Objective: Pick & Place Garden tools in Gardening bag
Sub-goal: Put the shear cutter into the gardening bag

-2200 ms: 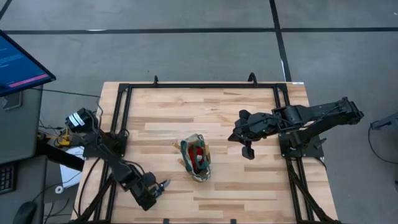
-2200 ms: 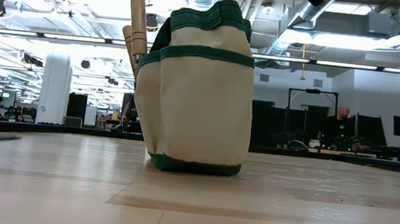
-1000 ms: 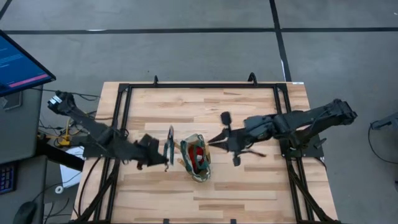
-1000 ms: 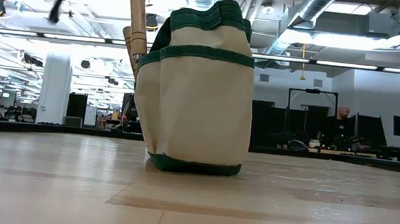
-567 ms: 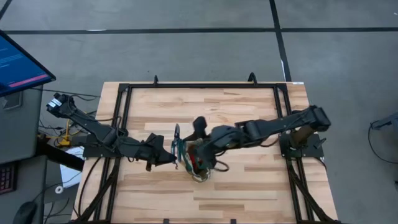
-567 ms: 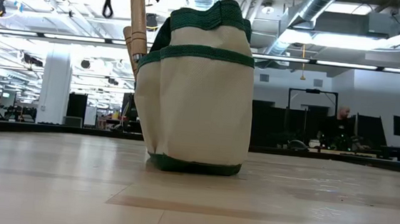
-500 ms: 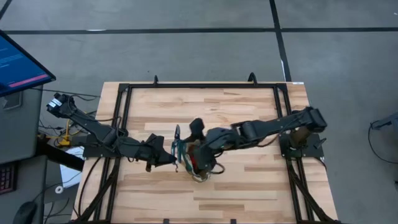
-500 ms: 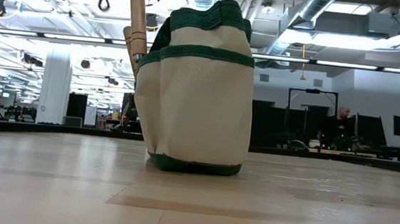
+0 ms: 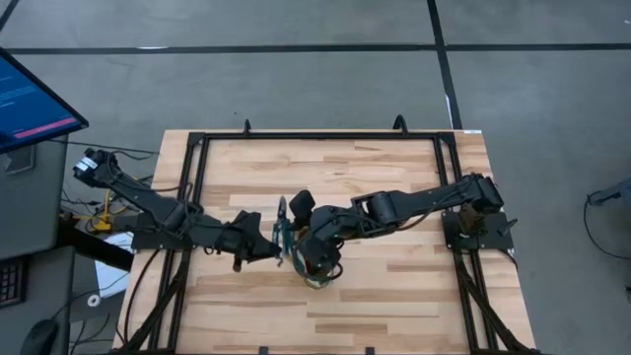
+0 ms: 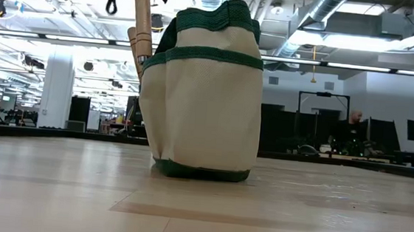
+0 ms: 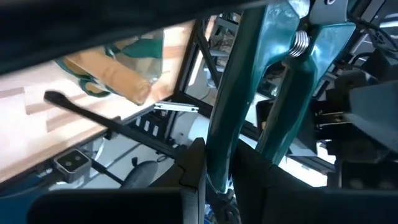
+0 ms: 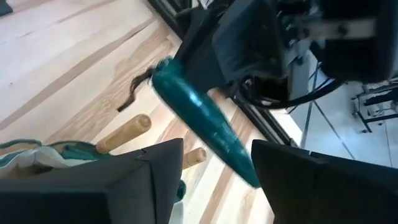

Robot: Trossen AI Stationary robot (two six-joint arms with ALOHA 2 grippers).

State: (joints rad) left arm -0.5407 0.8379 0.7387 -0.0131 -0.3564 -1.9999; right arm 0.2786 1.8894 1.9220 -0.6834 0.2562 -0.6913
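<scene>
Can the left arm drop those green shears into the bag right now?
Probably not yet. The left gripper holds the shears just beside the bag, but the right gripper is over the bag's opening and looks to be in the way.

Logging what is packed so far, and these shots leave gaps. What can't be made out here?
- Inside of the gardening bag: high view, right gripper and arm overhang it.
- Bag contents: low view shows only its wall and two wooden handles.
- Shears blades: cut off in the left wrist view, tiny from above.
- Left gripper fingertips: too small in the high view.
</scene>
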